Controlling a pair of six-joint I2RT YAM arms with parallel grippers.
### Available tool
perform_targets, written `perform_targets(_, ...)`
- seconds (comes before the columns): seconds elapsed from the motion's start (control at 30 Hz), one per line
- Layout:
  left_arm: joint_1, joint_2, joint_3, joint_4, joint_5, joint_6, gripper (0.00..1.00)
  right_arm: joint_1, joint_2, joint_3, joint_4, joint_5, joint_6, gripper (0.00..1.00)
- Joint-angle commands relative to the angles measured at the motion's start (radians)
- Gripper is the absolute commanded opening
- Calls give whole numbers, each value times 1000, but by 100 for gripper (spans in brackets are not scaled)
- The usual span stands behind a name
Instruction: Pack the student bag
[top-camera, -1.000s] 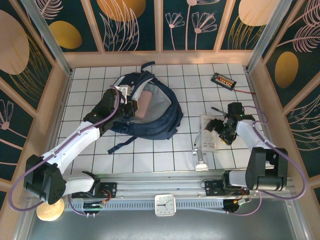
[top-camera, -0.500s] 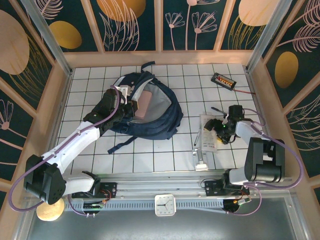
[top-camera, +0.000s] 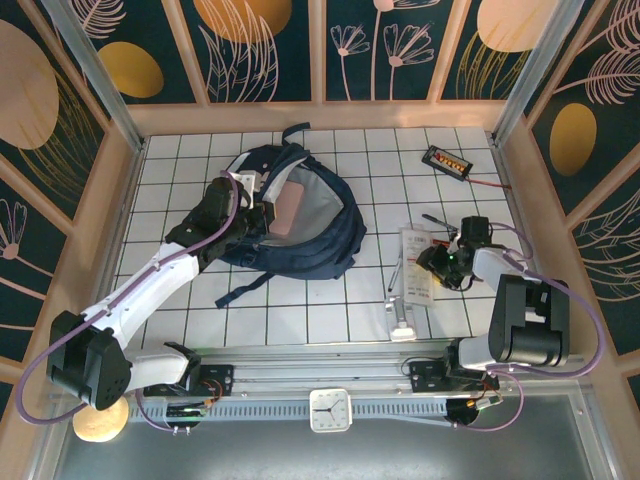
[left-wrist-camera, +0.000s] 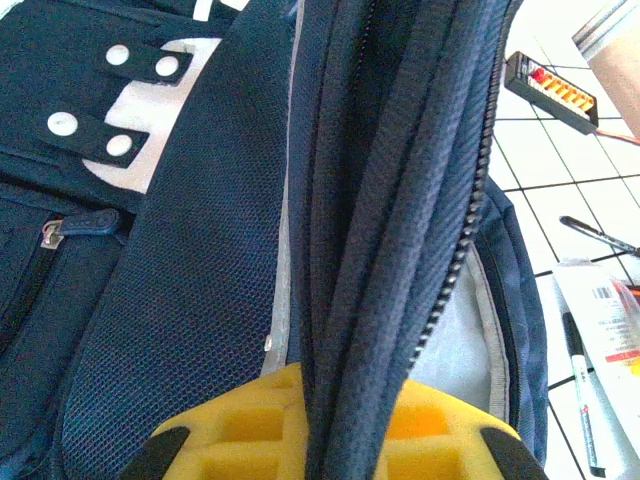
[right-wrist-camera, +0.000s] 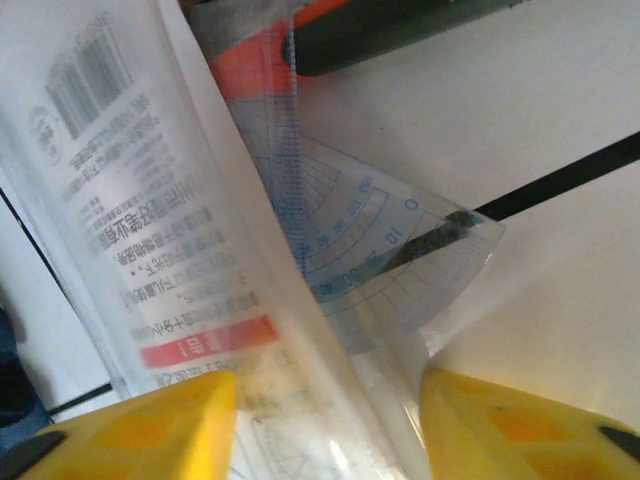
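Slightly left of centre on the desk lies the student bag, flat on its back with the main zip parted. Left gripper has its jaws pinched on the bag's zipper edge, lifting that lip, presumably to hold the mouth open for loading. Off to the right, the right gripper sits low over a clear stationery packet, jaws spread with the packet and its protractor between them, not clamped; likely lining up a pick.
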Motion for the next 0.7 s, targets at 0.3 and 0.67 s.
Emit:
perform_targets(0.3, -3, -1, 79, -10, 41, 14, 0, 23, -15, -52, 184, -111, -9, 17)
perform_targets(0.67, -4, -5, 68, -10, 39, 16, 0, 26, -63, -25, 161, -99, -9, 0)
